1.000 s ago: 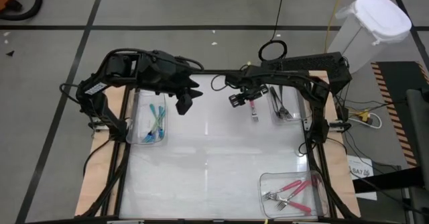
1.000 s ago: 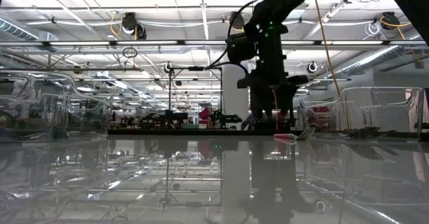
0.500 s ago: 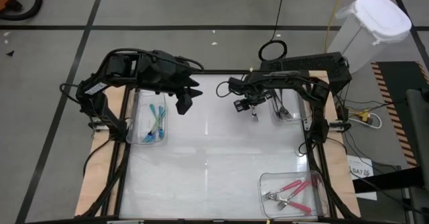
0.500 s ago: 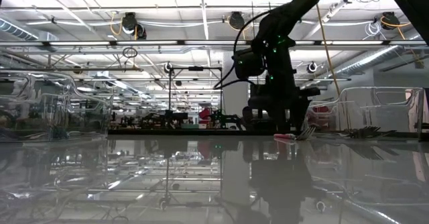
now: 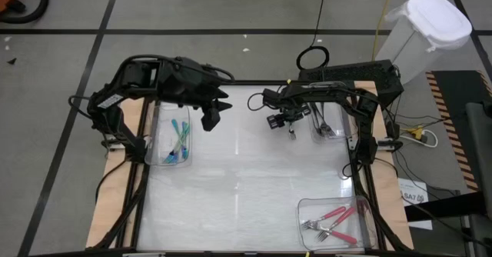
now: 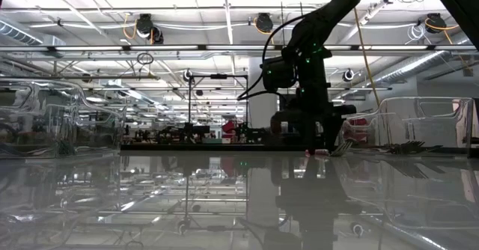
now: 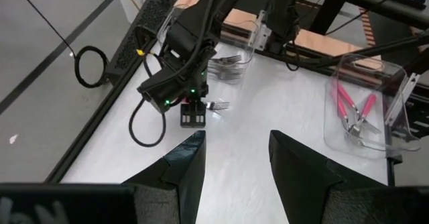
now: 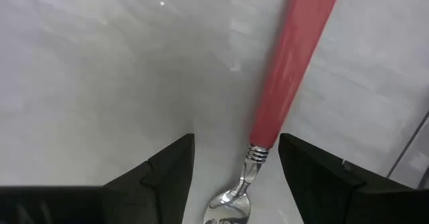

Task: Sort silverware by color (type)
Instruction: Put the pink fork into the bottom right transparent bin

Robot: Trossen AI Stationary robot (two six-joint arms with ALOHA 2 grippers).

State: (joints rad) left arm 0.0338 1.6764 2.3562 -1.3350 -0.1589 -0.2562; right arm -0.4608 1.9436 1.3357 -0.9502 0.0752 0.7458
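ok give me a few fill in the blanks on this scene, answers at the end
The right gripper straddles a fork with a ____ handle.
Its fingers stand ____ on either side of the fork.
The bin by the left gripper holds forks with ____ handles.
The bin at the table's near right corner holds ____ forks.

Answers: pink-red; open; teal-blue; pink-red

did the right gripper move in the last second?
Yes. In the high view the right gripper has shifted toward the clear bin of dark forks and now sits down over the pink-handled fork, jaws open astride it.
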